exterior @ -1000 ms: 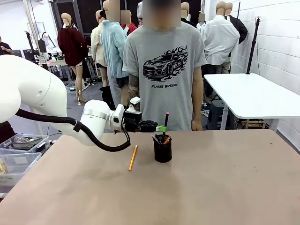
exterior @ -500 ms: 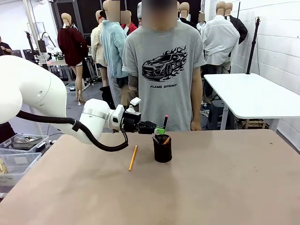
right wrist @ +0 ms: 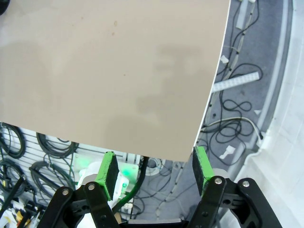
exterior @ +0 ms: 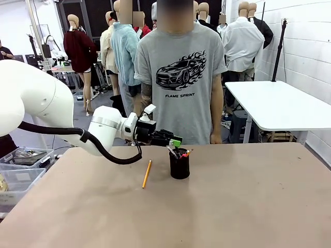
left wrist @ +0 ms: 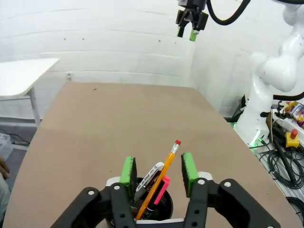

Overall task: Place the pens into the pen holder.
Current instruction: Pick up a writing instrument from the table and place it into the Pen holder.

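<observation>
place: robot lab | cues: white arm [exterior: 31, 98], floor cables [right wrist: 237, 107], worktable [exterior: 279, 103]

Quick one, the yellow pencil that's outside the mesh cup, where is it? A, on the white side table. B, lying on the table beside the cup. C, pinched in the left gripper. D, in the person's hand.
B: the yellow pencil lies flat on the table, to the robot's left of the pen holder and apart from it.
</observation>
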You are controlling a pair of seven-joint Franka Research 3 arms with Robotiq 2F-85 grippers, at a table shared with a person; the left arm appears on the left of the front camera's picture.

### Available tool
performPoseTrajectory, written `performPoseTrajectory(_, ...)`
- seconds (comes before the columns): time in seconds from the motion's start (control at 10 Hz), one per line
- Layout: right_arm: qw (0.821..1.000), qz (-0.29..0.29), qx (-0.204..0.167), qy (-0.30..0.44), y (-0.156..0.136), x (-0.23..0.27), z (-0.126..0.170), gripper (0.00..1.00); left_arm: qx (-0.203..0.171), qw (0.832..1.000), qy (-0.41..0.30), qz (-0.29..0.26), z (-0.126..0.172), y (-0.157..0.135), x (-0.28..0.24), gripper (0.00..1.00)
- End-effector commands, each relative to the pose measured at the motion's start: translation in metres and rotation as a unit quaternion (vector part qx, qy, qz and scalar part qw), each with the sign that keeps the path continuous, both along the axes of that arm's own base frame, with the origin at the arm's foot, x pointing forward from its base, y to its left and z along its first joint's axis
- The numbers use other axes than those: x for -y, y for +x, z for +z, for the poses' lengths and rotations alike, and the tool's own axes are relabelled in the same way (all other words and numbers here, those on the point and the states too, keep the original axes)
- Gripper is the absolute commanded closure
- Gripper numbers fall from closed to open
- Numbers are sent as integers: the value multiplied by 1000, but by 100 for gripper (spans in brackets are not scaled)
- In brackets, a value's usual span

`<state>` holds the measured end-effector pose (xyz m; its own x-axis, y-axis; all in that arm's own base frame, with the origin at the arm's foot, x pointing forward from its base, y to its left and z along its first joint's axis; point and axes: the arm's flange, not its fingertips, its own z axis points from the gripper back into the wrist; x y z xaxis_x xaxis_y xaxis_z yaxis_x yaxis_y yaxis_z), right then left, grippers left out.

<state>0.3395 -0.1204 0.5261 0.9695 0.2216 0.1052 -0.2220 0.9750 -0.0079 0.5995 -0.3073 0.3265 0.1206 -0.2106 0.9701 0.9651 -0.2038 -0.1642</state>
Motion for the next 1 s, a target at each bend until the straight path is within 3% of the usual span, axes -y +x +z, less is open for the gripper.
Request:
performPoseTrajectory(0.0,1000,-1,-5,-11,2,2,0,21,32,999,-1,15,13,0,-5,27)
performPoseTrajectory(0.2,1000,-1,-5,-11,2,2,0,21,34,995,46,84,59,-11,-30,27)
performPoseTrajectory(0.3,1000,-1,-5,-11,2,2,0,21,60,984,92,137,94,-20,-50,27)
performPoseTrajectory(0.5,1000,-1,-5,-11,2,2,0,21,40,952,203,226,150,-40,-80,27)
performPoseTrajectory(0.6,1000,-1,-5,-11,2,2,0,21,-9,929,271,252,167,-43,-85,27)
performPoseTrajectory(0.7,1000,-1,-5,-11,2,2,0,21,-27,908,311,279,180,-45,-88,27)
performPoseTrajectory(0.8,1000,-1,-5,-11,2,2,0,21,-62,876,360,315,189,-49,-89,27)
performPoseTrajectory(0.9,1000,-1,-5,-11,2,2,0,21,-109,830,418,352,191,-51,-90,27)
